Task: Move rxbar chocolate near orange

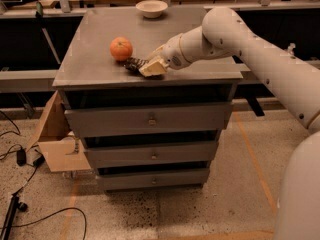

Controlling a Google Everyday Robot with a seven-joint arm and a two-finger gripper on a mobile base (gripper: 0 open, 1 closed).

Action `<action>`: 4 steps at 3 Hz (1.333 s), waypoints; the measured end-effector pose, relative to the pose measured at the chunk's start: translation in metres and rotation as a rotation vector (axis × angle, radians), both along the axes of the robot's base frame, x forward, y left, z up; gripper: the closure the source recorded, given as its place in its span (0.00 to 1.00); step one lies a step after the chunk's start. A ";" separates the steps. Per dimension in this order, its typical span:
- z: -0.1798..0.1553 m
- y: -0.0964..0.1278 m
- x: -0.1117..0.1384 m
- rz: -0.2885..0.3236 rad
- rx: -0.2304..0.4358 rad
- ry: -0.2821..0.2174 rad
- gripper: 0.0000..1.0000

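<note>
Presently gripper (pixel 152 67) touches rxbar chocolate (pixel 133 64) on cabinet (pixel 100 29); orange (pixel 121 48) just beside.

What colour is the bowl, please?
The bowl is white, in the camera view; the gripper is beside the orange.

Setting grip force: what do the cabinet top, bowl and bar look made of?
Cabinet top: matte grey, faint sheen, likely painted metal. Bowl: smooth white, ceramic or plastic, unclear. Rxbar chocolate, at the gripper near the front edge: dark speckled wrapper, probably plastic film.
</note>
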State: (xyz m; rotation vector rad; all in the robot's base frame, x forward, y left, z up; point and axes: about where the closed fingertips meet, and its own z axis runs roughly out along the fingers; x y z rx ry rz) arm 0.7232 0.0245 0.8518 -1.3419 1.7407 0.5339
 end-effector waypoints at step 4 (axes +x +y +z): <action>0.147 -0.104 0.034 -0.122 0.203 -0.254 0.00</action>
